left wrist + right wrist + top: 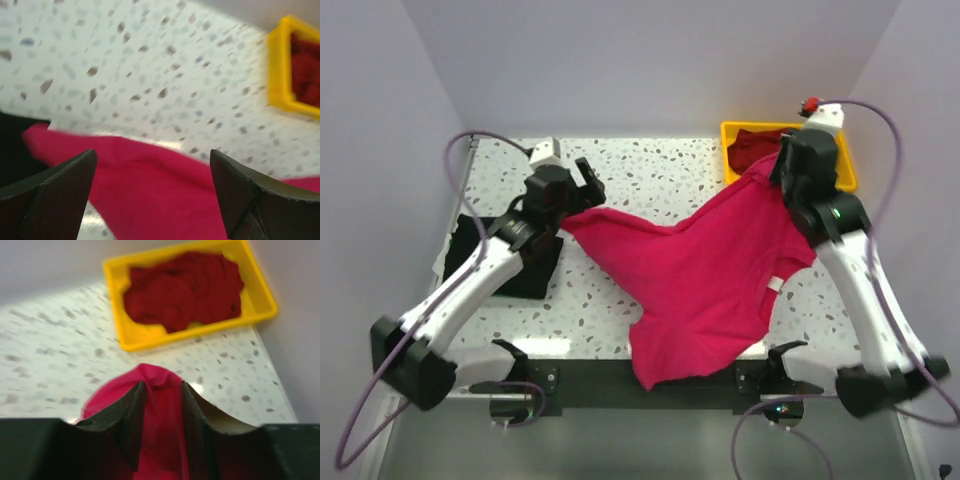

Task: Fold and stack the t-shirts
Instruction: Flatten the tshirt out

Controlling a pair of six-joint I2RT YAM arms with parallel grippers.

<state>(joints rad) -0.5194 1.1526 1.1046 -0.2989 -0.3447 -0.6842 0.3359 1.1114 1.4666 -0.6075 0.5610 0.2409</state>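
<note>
The bright pink-red t-shirt [705, 285] lies spread over the table's middle and right, its lower part hanging over the near edge. My right gripper [775, 165] is opening, letting go of a bunched part of it [162, 390] near the yellow tray, that part still raised. My left gripper [582, 190] is open, just above the shirt's left end [150, 185], its fingers [60, 195] apart on either side. The black t-shirt [535, 270] lies at the table's left under the left arm. The dark maroon t-shirt [182, 287] lies crumpled in the tray.
The yellow tray [845, 165] stands at the back right corner, also in the right wrist view [120, 300] and the left wrist view [277, 70]. White walls close the sides and back. The speckled table [650, 170] shows at the back middle.
</note>
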